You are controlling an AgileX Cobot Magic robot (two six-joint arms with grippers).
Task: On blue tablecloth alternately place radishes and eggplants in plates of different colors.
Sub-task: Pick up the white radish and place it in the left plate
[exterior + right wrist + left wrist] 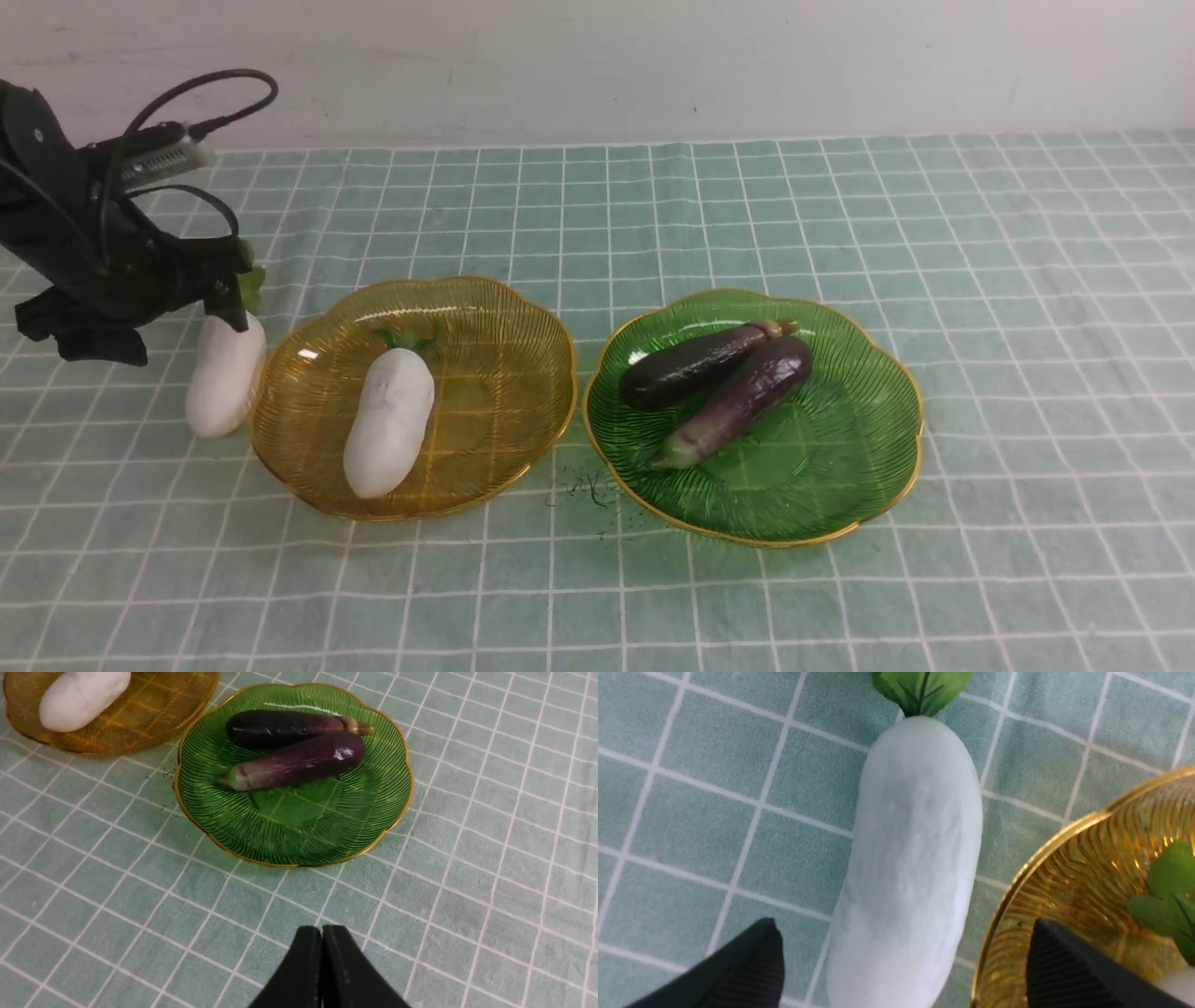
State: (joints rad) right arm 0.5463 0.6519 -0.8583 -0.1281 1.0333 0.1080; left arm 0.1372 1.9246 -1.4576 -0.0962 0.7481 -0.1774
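Note:
On the blue tablecloth (pixel 840 205) one white radish (pixel 224 373) lies just left of the amber plate (pixel 495 392). A second radish (pixel 390 420) lies inside that plate. My left gripper (pixel 903 938) is open and straddles the outer radish (pixel 915 835) without touching it. One of its fingers hangs over the amber plate's rim (pixel 1087 868). Both eggplants, one dark (pixel 695 364) and one purple (pixel 747 392), rest side by side in the green plate (pixel 822 448). My right gripper (pixel 322 933) is shut and empty, hovering over bare cloth near the green plate (pixel 299 830).
A white wall (pixel 597 56) closes the far edge of the table. Small dark specks (pixel 583 490) lie on the cloth between the two plates. The left arm's black cable (pixel 187 93) loops above its wrist.

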